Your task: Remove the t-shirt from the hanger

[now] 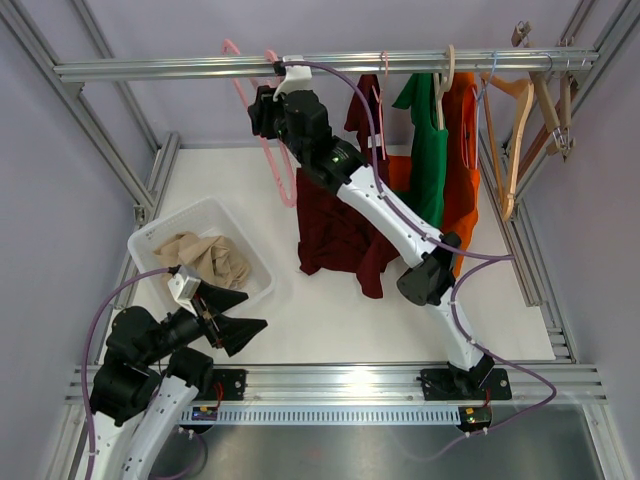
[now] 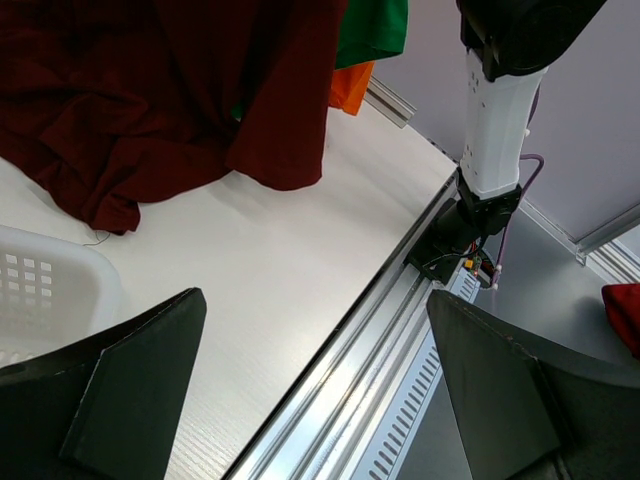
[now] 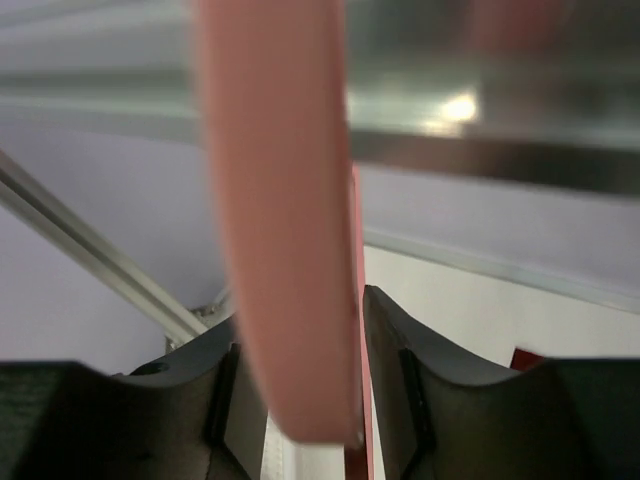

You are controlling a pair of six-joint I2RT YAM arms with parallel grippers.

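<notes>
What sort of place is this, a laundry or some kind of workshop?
Probably a robotics test bench dressed up as a wardrobe: a left arm and right arm bolted at a white table's edge, a metal rail hung with shirts and hangers, and a white basket of cloth.

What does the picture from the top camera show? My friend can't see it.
The right arm reaches up to a metal rail, its right gripper around a pink hanger, and a dark red t-shirt lies crumpled on the white table below. The left gripper is open beside a white basket holding beige cloth.
</notes>
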